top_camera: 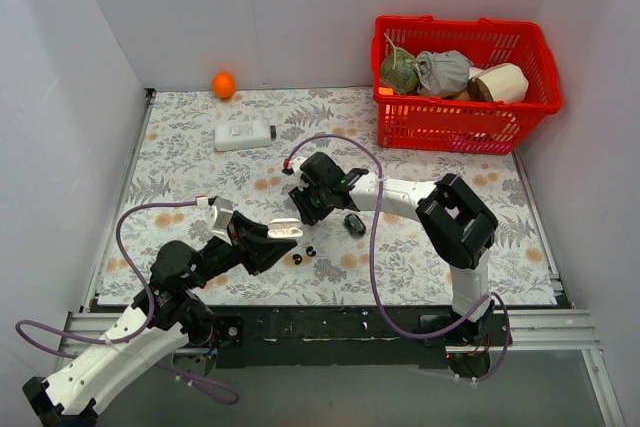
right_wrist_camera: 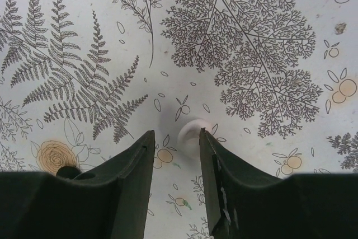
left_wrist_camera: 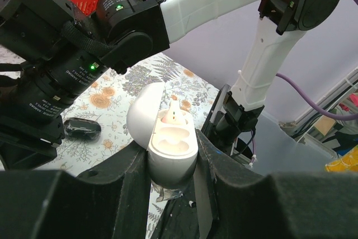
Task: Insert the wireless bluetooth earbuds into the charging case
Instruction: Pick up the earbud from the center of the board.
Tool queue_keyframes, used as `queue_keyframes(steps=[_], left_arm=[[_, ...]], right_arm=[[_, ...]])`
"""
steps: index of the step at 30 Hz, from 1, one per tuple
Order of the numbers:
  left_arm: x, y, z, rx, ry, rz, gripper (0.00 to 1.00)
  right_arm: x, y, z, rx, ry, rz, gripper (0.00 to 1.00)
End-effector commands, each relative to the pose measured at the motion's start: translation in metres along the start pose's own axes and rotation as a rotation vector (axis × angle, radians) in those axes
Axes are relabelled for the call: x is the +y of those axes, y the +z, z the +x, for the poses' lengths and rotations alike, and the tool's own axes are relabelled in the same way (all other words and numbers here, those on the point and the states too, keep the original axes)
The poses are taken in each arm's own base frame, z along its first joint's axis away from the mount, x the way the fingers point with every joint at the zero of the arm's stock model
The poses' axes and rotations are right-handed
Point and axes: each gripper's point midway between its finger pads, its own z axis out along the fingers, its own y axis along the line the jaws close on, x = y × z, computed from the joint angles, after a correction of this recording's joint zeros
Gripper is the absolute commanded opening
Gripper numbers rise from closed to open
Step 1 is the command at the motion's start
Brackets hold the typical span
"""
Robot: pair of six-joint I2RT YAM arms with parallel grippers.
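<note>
My left gripper is shut on the white charging case and holds it with the lid open. In the left wrist view the case sits between my fingers, its near slot empty and a pale piece standing in the far slot. Two tiny black pieces lie on the cloth just right of the case. My right gripper hovers just above the cloth behind the case, jaws open. A small white rounded thing lies against its right finger's tip.
A black oval pebble-like object lies right of the right gripper and also shows in the left wrist view. A white bottle and an orange are at the back left. A red basket with items stands at the back right.
</note>
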Motion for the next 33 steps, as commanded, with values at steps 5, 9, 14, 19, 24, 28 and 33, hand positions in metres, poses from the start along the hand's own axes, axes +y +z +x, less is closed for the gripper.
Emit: queue_keyframes(steps=[5,9,14,19,24,28,33], left_arm=[[0.002,0.0,0.0,-0.001,0.002,-0.009,0.0],[0.002,0.0,0.001,-0.001,-0.002,-0.009,0.0],[0.001,0.0,0.001,0.001,-0.002,-0.006,0.0],[0.001,0.0,0.0,-0.001,-0.001,-0.007,0.0],[0.002,0.0,0.001,0.0,-0.002,-0.01,0.0],[0.001,0.0,0.0,-0.001,0.0,-0.007,0.0],[0.001,0.0,0.001,0.001,0.001,-0.006,0.0]], right_arm=[[-0.012,0.003,0.005,0.004,0.02,0.037,0.42],[-0.015,0.003,0.006,0.002,0.03,0.051,0.33],[-0.021,0.002,0.006,0.005,0.042,0.075,0.22],[-0.027,0.001,0.008,0.014,0.049,0.095,0.21],[-0.028,0.001,0.01,0.017,0.049,0.096,0.33],[-0.028,0.001,0.009,0.014,0.049,0.096,0.36],[-0.029,0.002,0.01,0.021,0.051,0.097,0.31]])
